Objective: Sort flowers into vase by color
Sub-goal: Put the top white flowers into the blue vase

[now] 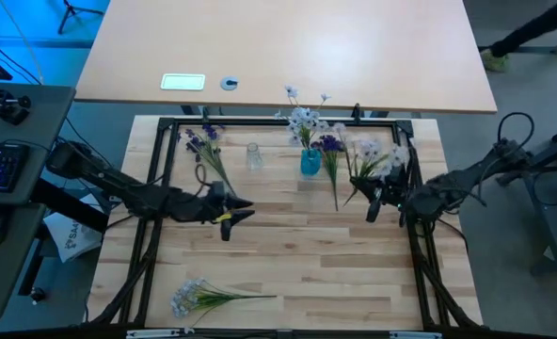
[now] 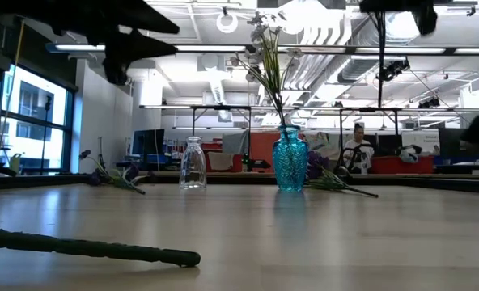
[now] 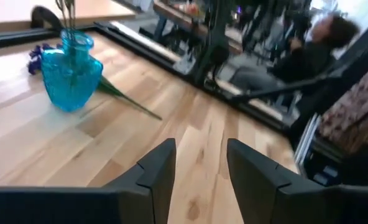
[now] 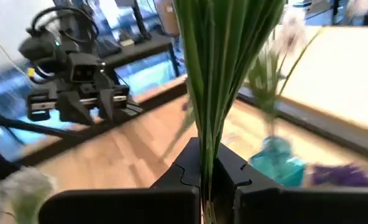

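A wooden table seen from above holds 2 small vases near its far edge: a blue vase [image 1: 310, 162] with white flowers [image 1: 302, 118] already standing in it, and an empty clear glass bottle [image 1: 253, 155] just to its left.

The right gripper [image 1: 380, 200] is clamped on the green stems of a white-flowered sprig [image 1: 377, 155], held off the table to the right of the blue vase. In the right wrist view the stems [image 4: 218, 74] run up between the closed fingers.

The left gripper [image 1: 239, 211] hovers over the middle of the table with its fingers apart and nothing between them.

Other flowers lie loose: a purple sprig [image 1: 206, 146] at the far left, another purple sprig [image 1: 330, 149] touching the right side of the blue vase, and a white sprig [image 1: 198, 296] at the near left.

The step in hand appears to be carrying the white sprig to the blue vase. The next move likely calls for lining the stem ends up over the narrow mouth, beside the flowers already inside, before lowering.
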Tool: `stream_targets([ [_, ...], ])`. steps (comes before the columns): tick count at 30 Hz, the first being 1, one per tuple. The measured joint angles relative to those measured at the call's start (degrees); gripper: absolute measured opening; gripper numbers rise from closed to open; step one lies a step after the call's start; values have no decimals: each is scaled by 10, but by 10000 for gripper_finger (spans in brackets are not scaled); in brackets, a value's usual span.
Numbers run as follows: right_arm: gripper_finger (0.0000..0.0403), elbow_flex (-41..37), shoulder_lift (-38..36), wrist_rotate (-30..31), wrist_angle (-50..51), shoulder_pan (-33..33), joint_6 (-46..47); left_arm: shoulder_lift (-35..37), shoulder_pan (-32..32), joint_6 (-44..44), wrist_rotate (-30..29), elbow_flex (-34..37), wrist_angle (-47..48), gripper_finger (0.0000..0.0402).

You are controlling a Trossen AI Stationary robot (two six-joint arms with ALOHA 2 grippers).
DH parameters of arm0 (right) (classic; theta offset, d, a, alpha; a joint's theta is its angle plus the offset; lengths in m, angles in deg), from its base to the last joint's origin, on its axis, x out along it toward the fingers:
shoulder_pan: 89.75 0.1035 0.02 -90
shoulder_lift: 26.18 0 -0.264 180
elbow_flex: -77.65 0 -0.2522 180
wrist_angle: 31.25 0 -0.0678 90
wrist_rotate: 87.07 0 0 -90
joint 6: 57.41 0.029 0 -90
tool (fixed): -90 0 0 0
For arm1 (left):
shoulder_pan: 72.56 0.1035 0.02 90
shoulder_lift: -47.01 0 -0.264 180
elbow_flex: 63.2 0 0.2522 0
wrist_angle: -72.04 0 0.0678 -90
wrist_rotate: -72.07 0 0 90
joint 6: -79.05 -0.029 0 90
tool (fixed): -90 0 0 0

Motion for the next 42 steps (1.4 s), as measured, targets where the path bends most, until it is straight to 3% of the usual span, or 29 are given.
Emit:
stream_targets([
  [3,0,-132,-3,-15,-223,-10,-5,13,-9,0,-23,2,-1,127],
  [5,0,-207,1,-57,-411,-40,-46,18,-9,-11,-24,2,-11,127],
  [7,0,-251,4,-122,-570,-87,-102,24,-8,-27,-25,2,-13,127],
  [9,0,-263,3,-163,-640,-135,-156,27,-5,-43,-24,2,-13,127],
  [12,0,-253,4,-181,-609,-211,-194,33,3,-56,-25,2,-14,127],
  [18,0,-189,60,-358,-561,-370,-197,40,17,-56,-25,2,-13,127],
  [22,0,-147,99,-397,-541,-425,-235,40,19,-57,-25,2,-13,127],
  [34,0,-66,213,-452,-464,-467,-271,39,19,-66,-25,2,-12,127],
  [39,5,-65,226,-445,-463,-467,-257,48,19,-32,-24,2,-16,127],
  [42,28,-65,218,-445,-456,-467,-250,63,19,-23,-25,2,-16,127],
])
